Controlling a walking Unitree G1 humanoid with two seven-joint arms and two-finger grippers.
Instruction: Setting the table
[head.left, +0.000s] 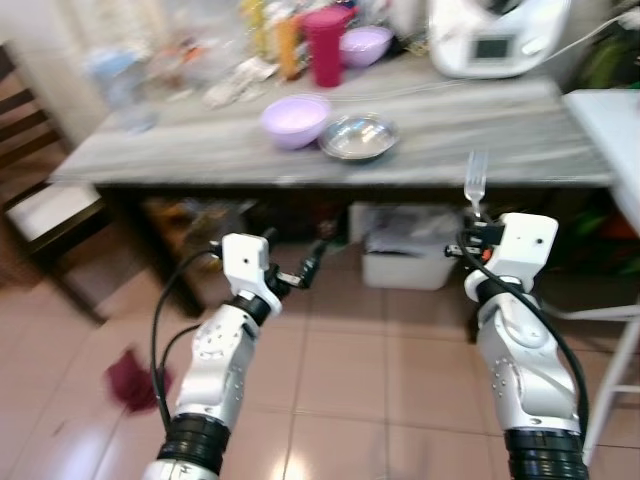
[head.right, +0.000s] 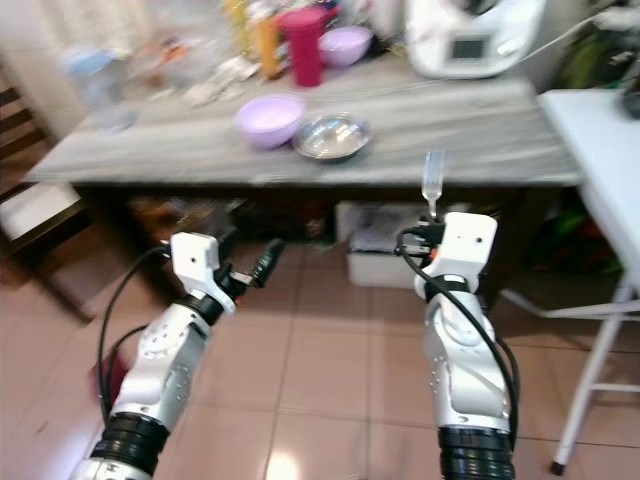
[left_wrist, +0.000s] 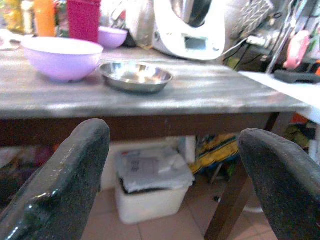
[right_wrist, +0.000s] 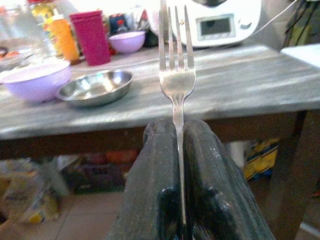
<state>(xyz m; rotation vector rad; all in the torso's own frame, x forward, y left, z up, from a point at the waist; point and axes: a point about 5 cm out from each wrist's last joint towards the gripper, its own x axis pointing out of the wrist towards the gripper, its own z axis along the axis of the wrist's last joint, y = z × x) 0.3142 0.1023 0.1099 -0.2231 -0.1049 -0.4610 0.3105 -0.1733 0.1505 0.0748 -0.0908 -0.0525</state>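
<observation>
Right wrist view, right gripper (right_wrist: 179, 150) clamped on an upright fork (right_wrist: 176, 75), head views, left gripper (head.left: 310, 268) spread, holding nothing, before the table (head.left: 480, 140) bearing steel dish (head.left: 358, 136), lilac bowl (head.left: 295, 120)

On the grey wooden surface (head.right: 480, 130), a lilac plastic bowl (head.right: 269, 120) sat just at nine o'clock of a shallow steel dish (head.right: 331, 136). The right gripper (head.right: 432, 222) held a silver fork (head.right: 432, 180) upright above the level of the surface edge.
</observation>
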